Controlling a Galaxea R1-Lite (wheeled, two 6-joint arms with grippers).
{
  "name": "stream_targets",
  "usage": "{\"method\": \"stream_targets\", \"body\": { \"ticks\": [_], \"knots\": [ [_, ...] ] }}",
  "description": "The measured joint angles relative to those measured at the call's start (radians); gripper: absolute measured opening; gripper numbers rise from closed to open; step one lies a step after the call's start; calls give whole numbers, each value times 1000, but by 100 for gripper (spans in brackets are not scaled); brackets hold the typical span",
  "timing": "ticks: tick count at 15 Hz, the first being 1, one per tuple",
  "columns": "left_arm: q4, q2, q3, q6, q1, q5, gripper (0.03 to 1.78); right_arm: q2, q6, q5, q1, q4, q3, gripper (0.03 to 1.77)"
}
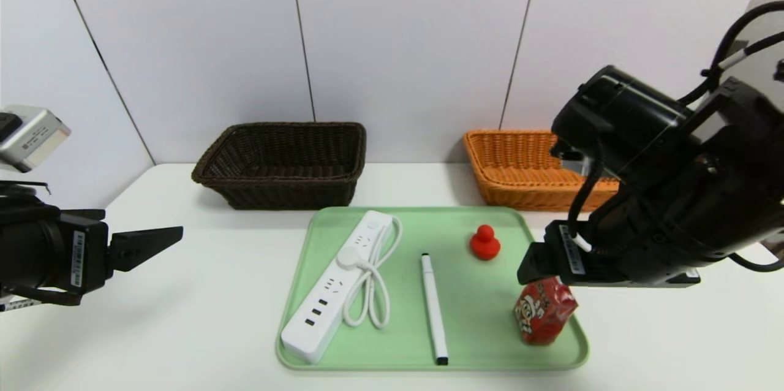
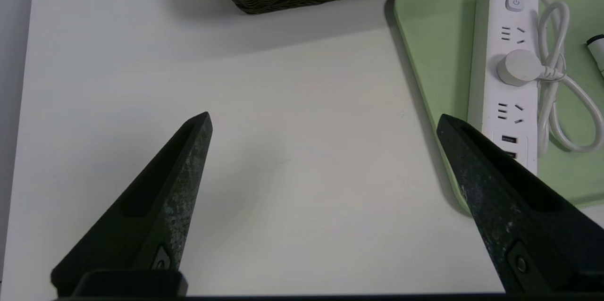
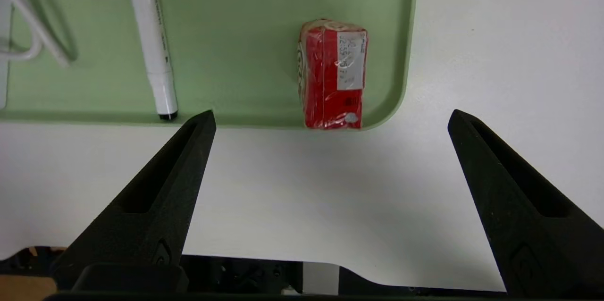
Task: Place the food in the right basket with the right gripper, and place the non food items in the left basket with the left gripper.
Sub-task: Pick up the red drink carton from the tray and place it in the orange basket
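See right gripper (image 3: 332, 112) wide open, empty, near a glossy red pouch (image 3: 333, 74) inside the tray's (image 1: 478, 342) near right corner; left gripper (image 2: 324, 115) wide open, empty, over bare table (image 2: 302, 197). Note smooth marker (image 1: 433, 305) lying near-to-far, black tip nearest; farther, woven dark basket (image 1: 275, 195) and orange basket (image 1: 520, 198).

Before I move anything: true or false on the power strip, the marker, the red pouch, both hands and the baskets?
1. The power strip lies in the dark basket. False: it lies on the green tray.
2. The marker lies between the power strip and the red pouch. True.
3. The right hand is clamped on the red pouch. False: it is open and holds nothing.
4. The left hand is open over the bare table left of the tray. True.
5. The orange basket stands left of the dark one. False: it stands to its right.
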Motion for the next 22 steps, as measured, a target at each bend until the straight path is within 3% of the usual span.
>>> {"method": "stream_targets", "body": {
  "ticks": [6, 14, 17, 21, 22],
  "knots": [
    [-25, 16, 5, 0, 0, 0, 169, 123, 44, 56, -39, -5, 7, 170],
    [-24, 11, 6, -1, 0, 0, 169, 197, 43, 59, -58, -23, 6, 167],
    [-24, 10, 8, -3, 0, -1, 169, 203, 43, 59, -63, -51, 8, 116],
    [-25, 10, 5, -3, 0, -2, 169, 209, 42, 97, -69, -59, 10, 72],
    [-26, 11, 3, -4, 1, -1, 169, 210, 42, 101, -72, -60, 10, 36]
  ]
}}
